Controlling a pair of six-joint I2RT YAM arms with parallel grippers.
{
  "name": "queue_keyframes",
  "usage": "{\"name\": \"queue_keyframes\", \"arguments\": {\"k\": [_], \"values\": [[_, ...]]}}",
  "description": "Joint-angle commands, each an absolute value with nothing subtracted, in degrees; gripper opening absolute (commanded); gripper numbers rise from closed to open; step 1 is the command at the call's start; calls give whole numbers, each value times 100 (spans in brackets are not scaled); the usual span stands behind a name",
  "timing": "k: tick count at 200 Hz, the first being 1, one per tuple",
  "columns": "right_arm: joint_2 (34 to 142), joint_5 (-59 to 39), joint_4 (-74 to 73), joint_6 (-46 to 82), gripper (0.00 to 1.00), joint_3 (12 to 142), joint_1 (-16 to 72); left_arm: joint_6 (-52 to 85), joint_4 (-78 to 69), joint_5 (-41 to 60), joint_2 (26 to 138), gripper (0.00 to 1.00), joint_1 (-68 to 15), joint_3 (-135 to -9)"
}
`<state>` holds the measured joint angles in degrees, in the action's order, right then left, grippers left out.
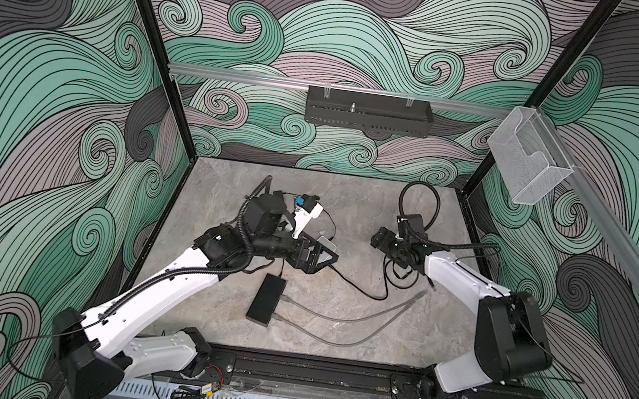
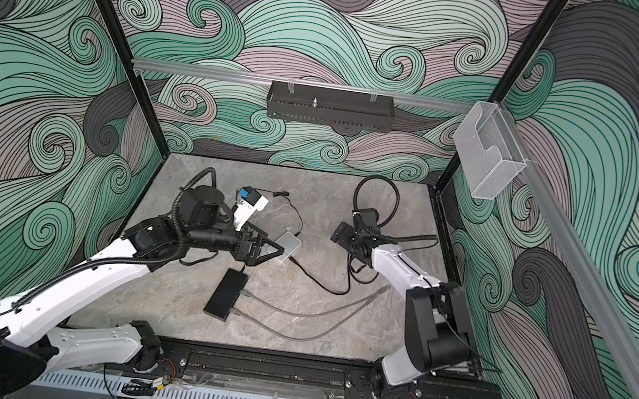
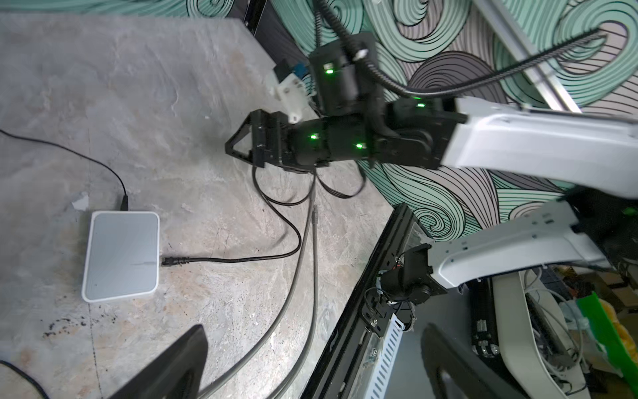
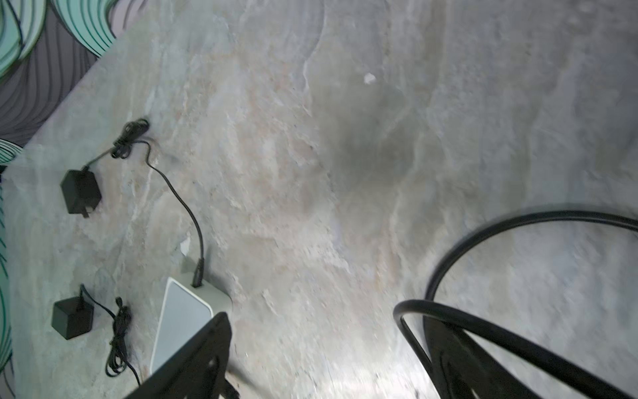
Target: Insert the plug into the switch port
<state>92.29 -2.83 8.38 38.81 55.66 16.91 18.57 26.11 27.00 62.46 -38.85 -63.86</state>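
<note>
Two grey cables (image 3: 315, 262); one black switch (image 1: 266, 299).

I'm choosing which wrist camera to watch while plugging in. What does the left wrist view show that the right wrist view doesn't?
Only the left wrist view: the right gripper, two grey cables, and a black plug at the side of the white box. Only the right wrist view: two black power adapters. Both: the white box, the thin cord plugged into it, and the stone table.
</note>
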Motion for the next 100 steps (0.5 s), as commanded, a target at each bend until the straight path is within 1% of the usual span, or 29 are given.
{"name": "queue_keyframes", "arguments": {"k": [1,17,40,52,75,100], "values": [[9454,-967,-598,3528,86,5782,1594,1250,3006,2391,5961,99,-3835,-6265],[9711,-1161,-748,3468,86,6203,1613,1222,3007,2330,5831,99,-3785,-6190],[10164,-1124,-33,3421,86,7111,1618,1244,3023,2329,5809,99,-3703,-6137],[10291,-1048,287,3419,88,7333,1624,1263,3033,2328,5818,99,-3658,-6118],[10127,-918,376,3462,88,7050,1650,1351,2935,2283,5827,99,-3589,-6023],[9549,-920,241,3341,88,6236,1769,1412,2834,2276,5877,99,-3460,-5935]]}}
